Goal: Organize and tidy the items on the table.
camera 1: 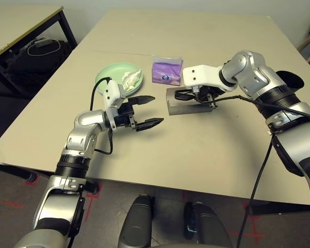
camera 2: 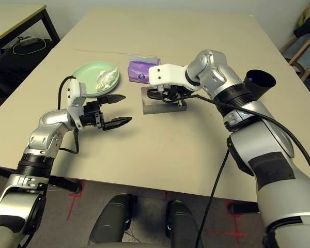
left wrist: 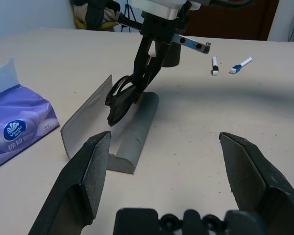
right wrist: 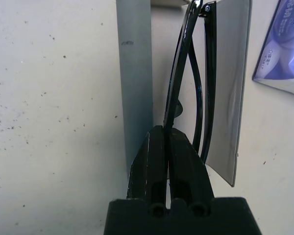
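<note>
One job is nearly done: the right gripper point(right wrist: 169, 134), pinching the black sunglasses point(left wrist: 121, 99), holds them over the open grey glasses case point(left wrist: 112, 132) beside the purple tissue pack point(camera 1: 167, 71). Left gripper point(camera 1: 147, 110) waits with jaws spread. Tissue point(camera 1: 131, 79) on the green plate point(camera 1: 109, 73), pens point(left wrist: 240, 65) and black cup point(camera 2: 258, 82) remain.

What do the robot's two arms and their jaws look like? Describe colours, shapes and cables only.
Both arms are rounded silver segments joined by ribbed black rings. Each wrist carries a white block. The left gripper and the right gripper each have two glossy black jaws that taper to blunt tips. A thin black cable loops along each arm.
</note>
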Robot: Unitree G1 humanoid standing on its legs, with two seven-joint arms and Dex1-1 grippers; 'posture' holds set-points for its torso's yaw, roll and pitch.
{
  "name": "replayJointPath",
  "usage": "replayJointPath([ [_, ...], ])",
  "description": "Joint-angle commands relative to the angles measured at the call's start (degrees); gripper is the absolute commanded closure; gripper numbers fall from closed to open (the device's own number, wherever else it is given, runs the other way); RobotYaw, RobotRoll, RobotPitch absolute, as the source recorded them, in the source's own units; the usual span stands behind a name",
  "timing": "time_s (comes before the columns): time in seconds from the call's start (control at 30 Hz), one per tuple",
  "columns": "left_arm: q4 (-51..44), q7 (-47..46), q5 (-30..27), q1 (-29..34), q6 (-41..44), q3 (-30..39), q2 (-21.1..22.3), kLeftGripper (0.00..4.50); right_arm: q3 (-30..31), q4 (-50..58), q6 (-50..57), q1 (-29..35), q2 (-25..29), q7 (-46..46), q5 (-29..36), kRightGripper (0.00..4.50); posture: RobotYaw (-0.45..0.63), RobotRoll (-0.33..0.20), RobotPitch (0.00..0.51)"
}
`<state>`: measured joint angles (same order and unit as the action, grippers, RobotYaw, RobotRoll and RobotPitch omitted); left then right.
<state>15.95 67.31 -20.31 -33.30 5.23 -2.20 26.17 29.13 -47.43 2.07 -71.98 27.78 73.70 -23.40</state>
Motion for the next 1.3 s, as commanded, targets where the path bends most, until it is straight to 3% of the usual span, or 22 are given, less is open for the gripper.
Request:
replayJointPath([
  [0.03,-2.3,-0.1,-0.6,0.9,0.8,0.1,0.3,0.00,0.5,-2.4,-1.8,-1.3,-0.5,-0.7,-1.2,4.48,0.27,0.000,0.129],
  [1.3,-8.2,-3.1,-0.8,5.1,2.4,0.1,-0.1,0.00,0.3,-16.9,-7.3,-9.1,-5.6,1.5,-3.0,4.48,0.34,0.000,0.145],
])
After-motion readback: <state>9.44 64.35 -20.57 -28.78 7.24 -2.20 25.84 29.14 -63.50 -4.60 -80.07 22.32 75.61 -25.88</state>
